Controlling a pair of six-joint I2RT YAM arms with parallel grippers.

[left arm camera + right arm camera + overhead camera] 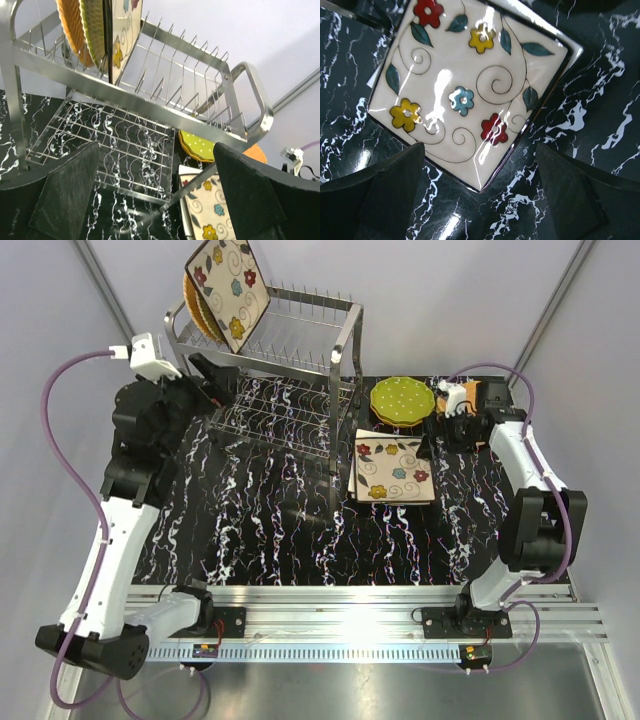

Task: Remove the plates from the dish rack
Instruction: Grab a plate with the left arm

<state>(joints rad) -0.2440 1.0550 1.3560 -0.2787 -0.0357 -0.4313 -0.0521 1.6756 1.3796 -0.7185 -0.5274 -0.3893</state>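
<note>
The steel dish rack [290,350] stands at the back. On the left of its top tier a square cream flowered plate [226,290] stands upright in front of an orange wicker plate [193,302]. The left wrist view shows the rack [150,100] holding a wicker plate [70,25], a green dotted plate [92,30] and the flowered plate [122,35]. My left gripper [215,380] is open and empty beside the rack's left end, below the top tier. My right gripper [432,440] is open above the corner of a square flowered plate [465,85] lying flat on the table [393,469].
A green dotted plate [402,400] lies on the black marbled table [270,540] right of the rack, with an orange item [492,395] behind the right wrist. The rack's wire lower shelf [115,145] holds nothing.
</note>
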